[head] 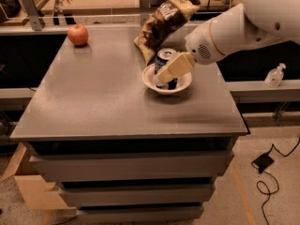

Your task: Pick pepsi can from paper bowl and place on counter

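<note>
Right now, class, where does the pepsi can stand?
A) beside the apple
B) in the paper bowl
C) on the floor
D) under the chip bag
B: the pepsi can stands upright in the paper bowl, with the claw against its front.

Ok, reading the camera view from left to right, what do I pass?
The apple → paper bowl, with the pepsi can standing in it and the gripper at the can's front → clear bottle on the ledge right of the counter. The chip bag overlaps the bowl, so it's left out.
</note>
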Controlling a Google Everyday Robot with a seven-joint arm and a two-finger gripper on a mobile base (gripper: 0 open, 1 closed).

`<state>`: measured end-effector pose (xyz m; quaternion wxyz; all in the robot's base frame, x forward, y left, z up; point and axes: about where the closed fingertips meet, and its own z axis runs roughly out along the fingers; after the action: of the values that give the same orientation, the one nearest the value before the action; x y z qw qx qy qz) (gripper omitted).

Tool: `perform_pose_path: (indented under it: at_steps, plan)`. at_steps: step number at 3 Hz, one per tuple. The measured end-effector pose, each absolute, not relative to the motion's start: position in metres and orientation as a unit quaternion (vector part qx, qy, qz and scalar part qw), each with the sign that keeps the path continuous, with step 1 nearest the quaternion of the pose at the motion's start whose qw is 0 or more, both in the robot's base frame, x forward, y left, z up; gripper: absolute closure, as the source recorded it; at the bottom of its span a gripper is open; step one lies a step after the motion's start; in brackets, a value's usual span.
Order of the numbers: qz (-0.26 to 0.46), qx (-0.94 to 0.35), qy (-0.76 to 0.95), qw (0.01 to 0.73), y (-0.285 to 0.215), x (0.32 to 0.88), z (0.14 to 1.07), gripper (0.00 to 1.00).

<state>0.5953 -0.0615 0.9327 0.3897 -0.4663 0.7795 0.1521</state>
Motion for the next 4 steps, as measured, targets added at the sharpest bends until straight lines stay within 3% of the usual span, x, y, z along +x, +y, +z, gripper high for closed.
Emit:
perform_pose_path:
  at_steps: [1, 2, 4]
  plan:
    - [0.161, -0.46, 0.782, 0.389, -0.057, 0.605, 0.923, 0.0]
    - [0.167, -0.453, 0.786, 0.386, -0.055, 0.612, 0.914, 0.18]
    - [0.179, -0.462, 0.777, 0.387, -0.041, 0.62, 0.915, 0.65]
